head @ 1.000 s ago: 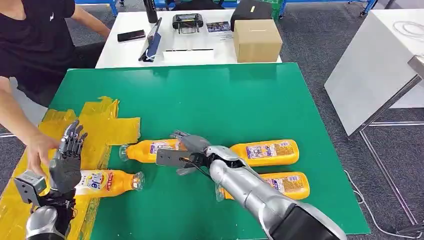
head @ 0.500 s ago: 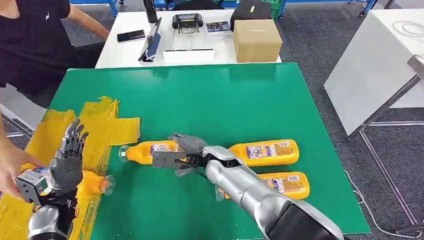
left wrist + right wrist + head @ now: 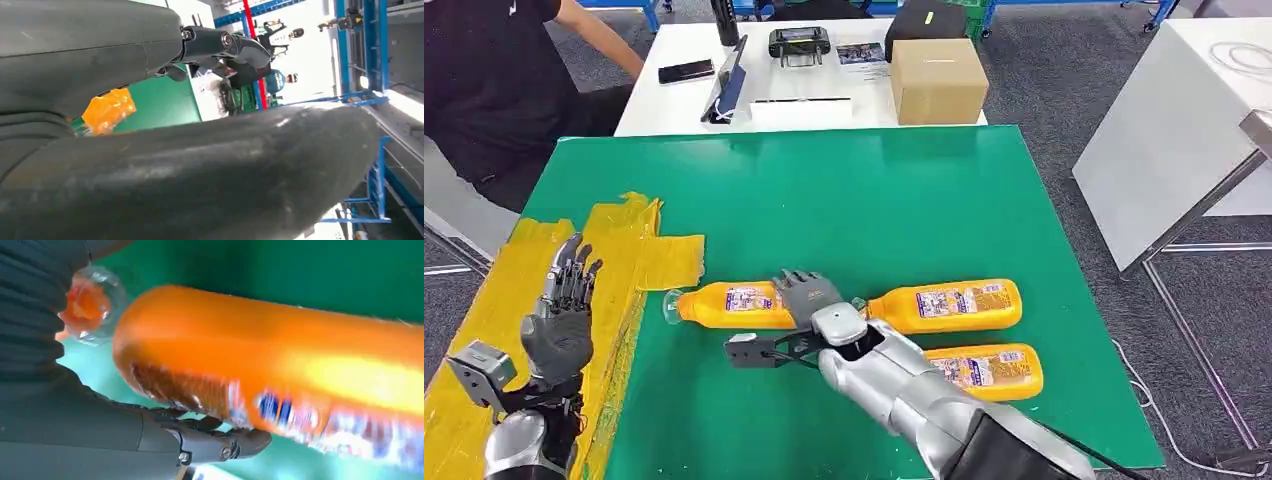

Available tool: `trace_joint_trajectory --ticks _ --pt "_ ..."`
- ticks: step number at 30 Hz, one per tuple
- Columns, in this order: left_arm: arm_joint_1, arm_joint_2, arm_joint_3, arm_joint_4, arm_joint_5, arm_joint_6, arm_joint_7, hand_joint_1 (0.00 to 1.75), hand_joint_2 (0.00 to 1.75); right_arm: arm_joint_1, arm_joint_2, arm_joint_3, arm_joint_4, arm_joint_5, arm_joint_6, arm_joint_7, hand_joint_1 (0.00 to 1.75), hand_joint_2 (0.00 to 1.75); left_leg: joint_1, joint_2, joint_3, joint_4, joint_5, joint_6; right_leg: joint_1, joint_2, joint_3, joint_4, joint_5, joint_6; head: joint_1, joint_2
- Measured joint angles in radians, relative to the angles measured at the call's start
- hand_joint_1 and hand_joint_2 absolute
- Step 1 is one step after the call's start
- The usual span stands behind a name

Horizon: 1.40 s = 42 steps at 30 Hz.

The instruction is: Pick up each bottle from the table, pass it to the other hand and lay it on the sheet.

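Note:
Three orange bottles lie on the green table [image 3: 884, 190]. My right hand [image 3: 809, 296] rests over the thick end of the left bottle [image 3: 724, 303]. In the right wrist view its fingers [image 3: 220, 445] lie stretched along this bottle [image 3: 280, 360] without closing round it. The other two bottles [image 3: 954, 303] [image 3: 989, 368] lie to the right of my forearm. The yellow sheet [image 3: 624, 250] covers the table's left side and has no bottle on it. Above the sheet's near part my left hand [image 3: 564, 310] is held up, fingers spread, holding nothing.
A person in black [image 3: 494, 80] sits at the far left. Behind the green table a white table [image 3: 674, 110] carries a cardboard box [image 3: 937, 80], a phone [image 3: 686, 71] and a controller [image 3: 800, 42]. Another white table [image 3: 1184, 130] stands to the right.
The person's hand pulled the bottle off the yellow sheet and out of the picture. My right hand lowered onto the left bottle's thick end. The left hand stayed raised.

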<state>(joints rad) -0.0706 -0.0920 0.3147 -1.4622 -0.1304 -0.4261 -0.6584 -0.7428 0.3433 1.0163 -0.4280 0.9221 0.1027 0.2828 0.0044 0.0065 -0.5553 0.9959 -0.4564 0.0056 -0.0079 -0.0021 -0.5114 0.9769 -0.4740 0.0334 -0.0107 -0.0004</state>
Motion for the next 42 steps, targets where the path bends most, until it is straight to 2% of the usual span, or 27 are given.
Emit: trace_joint_trajectory --ticks 1,3,4,5,6,8,15,24,28,29,35,37,41,42 --pt "-0.003 -0.005 0.0 -0.002 0.01 -0.013 0.004 0.0 0.0 0.007 0.002 0.023 0.015 0.034 0.037 0.032 0.96 1.75 0.0 0.0 0.001 0.0 0.0 0.0 0.0 0.0 0.0 0.0 0.0 0.0 0.0 0.0" --pt "-0.014 -0.015 -0.001 -0.002 0.018 -0.024 0.011 0.0 0.0 0.026 0.005 0.059 0.039 0.069 0.077 0.069 1.2 1.75 0.0 0.001 0.005 0.0 -0.001 0.0 0.0 0.0 0.002 -0.001 0.0 0.0 0.0 0.0" --pt "-0.022 -0.018 -0.003 -0.001 0.018 -0.025 0.014 0.0 0.0 0.033 0.006 0.072 0.049 0.081 0.08 0.076 1.33 1.75 0.0 0.001 0.007 0.0 -0.001 0.0 0.0 0.001 0.005 -0.001 0.0 0.0 0.0 0.0" --pt "-0.031 -0.022 -0.006 0.001 0.018 -0.025 0.014 0.0 0.0 0.04 0.006 0.085 0.059 0.091 0.08 0.082 1.36 1.75 0.0 0.002 0.009 -0.001 -0.002 0.0 0.0 0.001 0.007 -0.002 -0.001 -0.001 0.0 0.0" --pt "-0.039 -0.025 -0.007 0.003 0.018 -0.025 0.014 0.0 0.0 0.042 0.006 0.093 0.061 0.098 0.082 0.083 1.54 1.75 0.0 0.002 0.012 -0.001 -0.002 0.0 0.0 0.001 0.004 -0.002 -0.001 -0.001 -0.001 0.0" --pt "-0.046 -0.03 -0.01 0.006 0.02 -0.024 0.014 0.0 0.0 0.043 0.006 0.102 0.068 0.107 0.09 0.083 1.73 1.75 0.0 0.002 0.019 -0.001 -0.005 -0.001 0.0 0.001 0.007 -0.003 -0.004 -0.002 0.0 0.0" --pt "-0.057 -0.034 -0.009 0.01 0.037 -0.022 0.017 0.0 0.0 0.042 0.009 0.111 0.072 0.125 0.127 0.08 1.75 1.75 0.0 0.002 0.027 -0.001 -0.005 0.0 -0.001 0.001 0.016 -0.003 -0.004 0.0 0.0 0.0" --pt "-0.056 -0.034 -0.008 0.011 0.038 -0.023 0.013 0.0 0.0 0.041 0.012 0.087 0.072 0.113 0.119 0.065 1.75 1.75 0.0 0.001 0.029 -0.001 -0.005 0.0 -0.001 0.001 0.018 -0.003 -0.004 0.0 0.0 0.0" --pt "-0.047 -0.034 -0.002 0.011 0.043 -0.024 0.007 0.0 0.0 0.037 0.01 0.03 0.076 0.04 0.079 0.001 1.75 1.75 0.0 0.001 0.027 -0.001 -0.005 0.0 0.0 0.001 0.021 -0.003 -0.004 0.0 0.0 0.0" --pt "-0.042 -0.034 -0.001 0.011 0.048 -0.024 0.005 0.0 0.0 0.035 0.01 0.007 0.076 0.001 0.056 -0.035 1.75 1.75 0.0 0.001 0.026 -0.001 -0.004 0.0 0.0 0.001 0.025 -0.003 -0.002 -0.001 0.0 0.0" --pt "0.025 -0.042 0.036 -0.032 0.158 -0.034 0.018 0.0 0.0 0.024 -0.022 -0.179 0.047 -0.22 -0.124 -0.246 1.75 1.75 0.0 0.003 0.018 0.0 -0.001 0.001 0.0 0.002 0.018 -0.002 0.0 -0.001 0.0 0.0" --pt "0.056 -0.062 0.058 -0.064 0.247 -0.055 0.051 0.0 0.0 0.034 -0.045 -0.261 -0.025 -0.281 -0.176 -0.301 1.75 1.75 0.0 0.002 0.013 0.0 -0.001 0.001 0.0 0.001 0.013 -0.002 0.0 0.0 0.0 0.0" --pt "0.096 -0.087 0.072 -0.107 0.353 -0.099 0.098 0.0 0.0 0.083 -0.092 -0.369 -0.201 -0.298 -0.208 -0.336 1.75 1.75 0.0 0.0 0.008 0.0 -0.001 0.001 0.0 0.0 0.01 -0.002 0.0 0.0 0.0 0.0" --pt "0.106 -0.092 0.073 -0.114 0.358 -0.099 0.101 0.0 1.75 0.105 -0.1 -0.384 -0.237 -0.3 -0.21 -0.342 1.75 1.75 0.0 0.0 0.007 0.0 -0.001 0.001 0.0 0.0 0.008 -0.002 0.0 0.0 0.0 0.0"
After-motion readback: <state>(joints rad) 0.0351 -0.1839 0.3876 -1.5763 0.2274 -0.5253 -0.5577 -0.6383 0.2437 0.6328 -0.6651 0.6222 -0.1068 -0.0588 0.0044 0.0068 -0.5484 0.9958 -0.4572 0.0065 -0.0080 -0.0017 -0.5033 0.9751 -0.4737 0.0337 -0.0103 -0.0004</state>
